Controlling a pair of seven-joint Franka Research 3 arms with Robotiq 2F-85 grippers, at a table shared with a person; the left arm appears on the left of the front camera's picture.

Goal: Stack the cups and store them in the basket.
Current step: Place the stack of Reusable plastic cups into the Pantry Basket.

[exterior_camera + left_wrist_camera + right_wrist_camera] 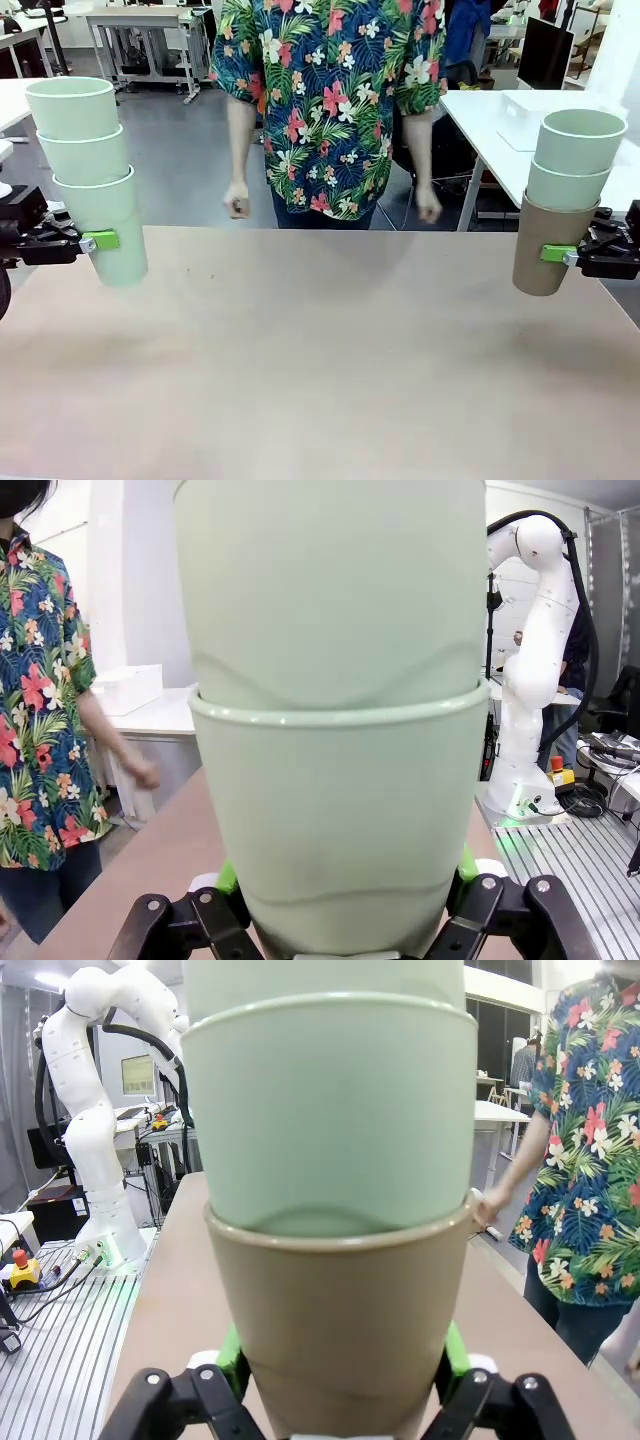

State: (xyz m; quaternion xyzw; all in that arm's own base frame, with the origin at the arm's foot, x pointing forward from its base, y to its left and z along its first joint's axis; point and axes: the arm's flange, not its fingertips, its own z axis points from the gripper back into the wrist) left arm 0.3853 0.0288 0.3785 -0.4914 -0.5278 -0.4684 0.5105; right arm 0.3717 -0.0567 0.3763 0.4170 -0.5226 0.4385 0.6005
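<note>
Cups (120, 225) (552, 245) nested in threes; each tool (100, 241) (558, 254) clamped on bottom one.

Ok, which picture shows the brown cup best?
The front view: the brown cup shows there from rim to base, in the right gripper under two green cups. The right wrist view shows it big and close, but its bottom is cut off. I can't spot it in the left wrist view.

Beside the surface (320, 350), the right arm (524, 700) and left arm (88, 1130) are glossy white with rounded joints and thick black cables. Each black gripper, the left (100, 241) and the right (558, 254), has bright green pads (105, 240) and silvery screws (488, 883). Across the surface, the person (330, 110) wears a navy short-sleeved shirt with red, white and orange flowers.
</note>
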